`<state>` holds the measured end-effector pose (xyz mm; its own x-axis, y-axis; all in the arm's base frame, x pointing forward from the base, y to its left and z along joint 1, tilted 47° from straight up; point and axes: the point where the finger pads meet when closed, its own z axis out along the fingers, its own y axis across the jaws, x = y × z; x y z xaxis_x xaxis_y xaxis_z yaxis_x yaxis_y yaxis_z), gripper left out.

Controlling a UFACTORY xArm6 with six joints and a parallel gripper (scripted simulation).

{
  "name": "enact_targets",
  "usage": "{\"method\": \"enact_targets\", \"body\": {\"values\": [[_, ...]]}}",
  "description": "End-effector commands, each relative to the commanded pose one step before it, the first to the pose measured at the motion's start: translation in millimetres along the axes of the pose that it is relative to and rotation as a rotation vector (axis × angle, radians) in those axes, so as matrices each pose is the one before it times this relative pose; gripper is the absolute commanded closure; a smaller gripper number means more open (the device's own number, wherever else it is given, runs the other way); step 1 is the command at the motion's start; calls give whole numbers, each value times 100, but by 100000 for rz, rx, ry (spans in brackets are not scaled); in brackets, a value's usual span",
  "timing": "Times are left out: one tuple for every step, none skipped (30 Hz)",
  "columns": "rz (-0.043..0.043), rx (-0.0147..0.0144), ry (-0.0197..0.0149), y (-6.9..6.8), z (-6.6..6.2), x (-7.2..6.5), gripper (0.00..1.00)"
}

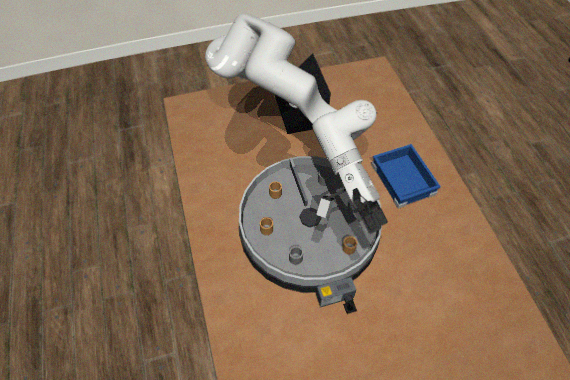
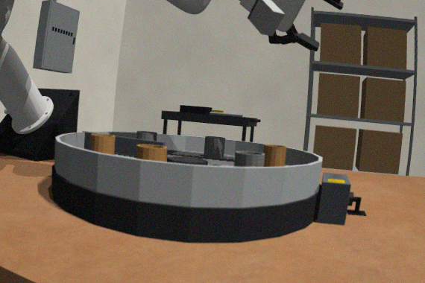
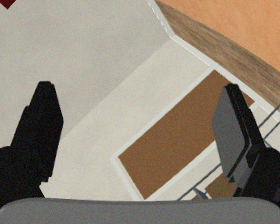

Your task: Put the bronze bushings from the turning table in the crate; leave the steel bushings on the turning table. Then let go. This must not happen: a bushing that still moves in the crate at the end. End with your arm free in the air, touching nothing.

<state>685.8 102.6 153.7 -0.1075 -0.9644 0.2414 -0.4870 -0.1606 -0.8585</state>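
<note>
The round grey turning table [image 1: 280, 238] [image 2: 186, 184] holds three bronze bushings, standing upright: one [image 1: 275, 189] [image 2: 102, 143], another [image 1: 266, 225] [image 2: 151, 152] and the third [image 1: 349, 244] [image 2: 275, 155]. A steel bushing [image 1: 293, 252] [image 2: 249, 159] stands near the front rim. Two more steel ones [image 2: 214, 147] [image 2: 146, 135] show in the exterior view. The blue crate [image 1: 405, 172] is empty, right of the table. My gripper [image 1: 372, 214] [image 2: 324, 24] [image 3: 138, 101] is open and empty. It hangs high above the table's right side, tilted outward, and the wrist view shows wall, floor, the shelf with a box and the mat's edge.
A grey control box [image 1: 336, 294] [image 2: 333, 196] with a yellow label sits at the table's front edge. A straight divider bar [image 1: 298, 182] stands on the table. A shelf with cardboard boxes [image 2: 361, 91], a dark bench [image 2: 210, 117] and a wall cabinet [image 2: 56, 36] stand behind.
</note>
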Motion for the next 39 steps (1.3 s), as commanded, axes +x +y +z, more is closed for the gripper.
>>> {"method": "enact_targets", "body": {"values": [[82,354,-153,-212,-69,-95,0],[0,0,0,0,0,0,0],[0,0,0,0,0,0,0],[0,0,0,0,0,0,0],[0,0,0,0,0,0,0],[0,0,0,0,0,0,0],[0,0,0,0,0,0,0],[0,0,0,0,0,0,0],[0,0,0,0,0,0,0],[0,0,0,0,0,0,0],[0,0,0,0,0,0,0],[0,0,0,0,0,0,0],[0,0,0,0,0,0,0],[0,0,0,0,0,0,0],[0,0,0,0,0,0,0],[0,0,0,0,0,0,0],[0,0,0,0,0,0,0],[18,-4,36,0,-5,12,0],[119,-28,240,1,-30,83,0],[300,-73,609,4,-76,210,0],[540,-143,1104,11,-138,380,0],[815,-247,1691,25,-212,580,0],[1104,-397,2336,51,-294,798,0],[1385,-607,3009,93,-379,1025,0],[1637,-888,3680,154,-464,1249,0],[1630,-1090,3813,206,-478,1291,0],[212,-158,507,30,-60,173,0],[0,0,0,0,0,0,0],[1986,-1689,4900,344,-619,1653,0],[1012,-1021,2612,213,-318,885,0],[761,-848,2020,180,-243,686,0],[282,-334,763,71,-90,260,0],[0,0,0,0,0,0,0],[0,0,0,0,0,0,0],[0,0,0,0,0,0,0],[2047,-2774,5775,613,-736,1945,0],[1474,-2464,4486,556,-562,1519,0],[365,-685,1165,156,-138,398,0],[116,-225,375,51,-44,129,0]]}}
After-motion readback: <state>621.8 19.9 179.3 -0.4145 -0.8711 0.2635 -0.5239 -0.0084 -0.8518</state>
